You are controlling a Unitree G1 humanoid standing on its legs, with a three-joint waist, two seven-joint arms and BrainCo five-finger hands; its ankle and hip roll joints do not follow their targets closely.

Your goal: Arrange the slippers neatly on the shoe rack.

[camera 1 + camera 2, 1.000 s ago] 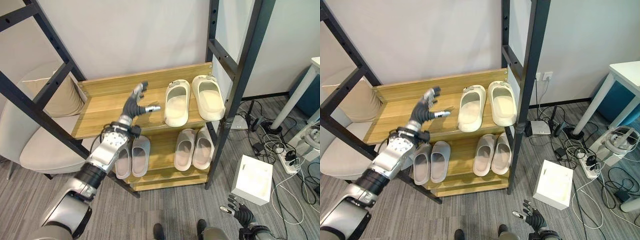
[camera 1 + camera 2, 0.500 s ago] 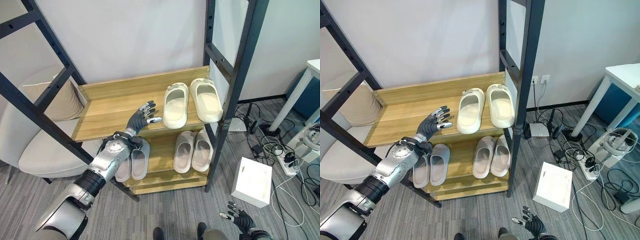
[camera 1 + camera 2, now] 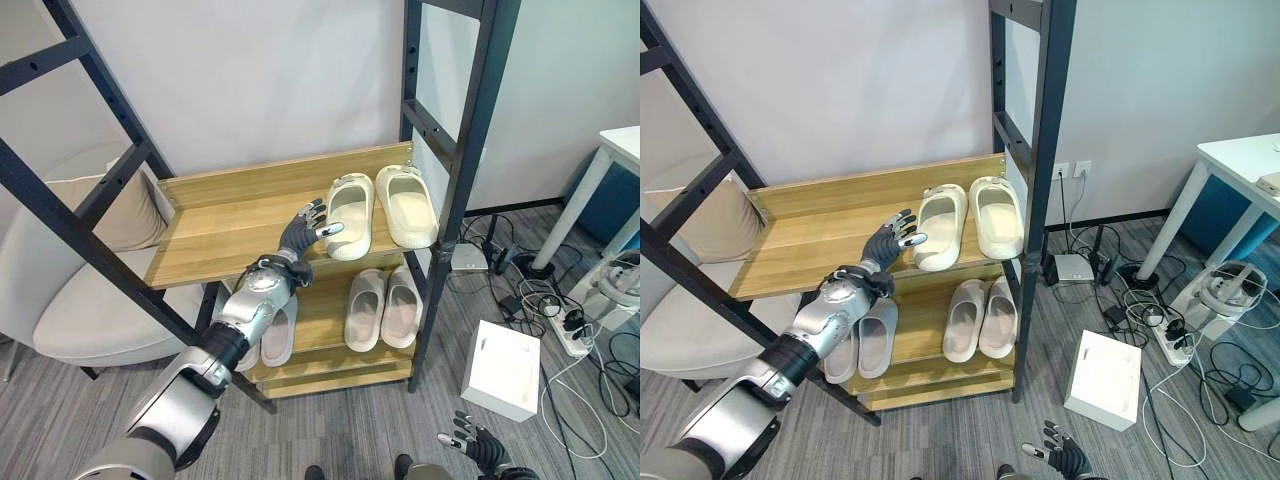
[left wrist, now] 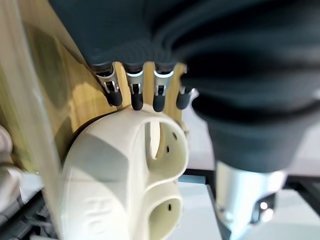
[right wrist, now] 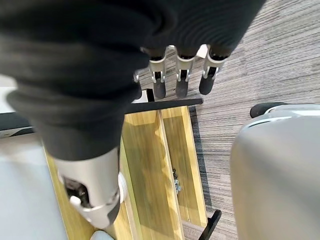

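From the head, the left hand reaches, fingers spread and empty, beside the cream slippers on the shoe rack. Its wrist view shows fingertips at the heel: a nudge straight comes next, I'd guess. The right hand hangs relaxed.

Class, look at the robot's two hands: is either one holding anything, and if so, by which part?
Nothing is held. The left hand is open, its straight fingers at the side of the cream slipper on the upper shelf. The right hand hangs open, low over the floor.
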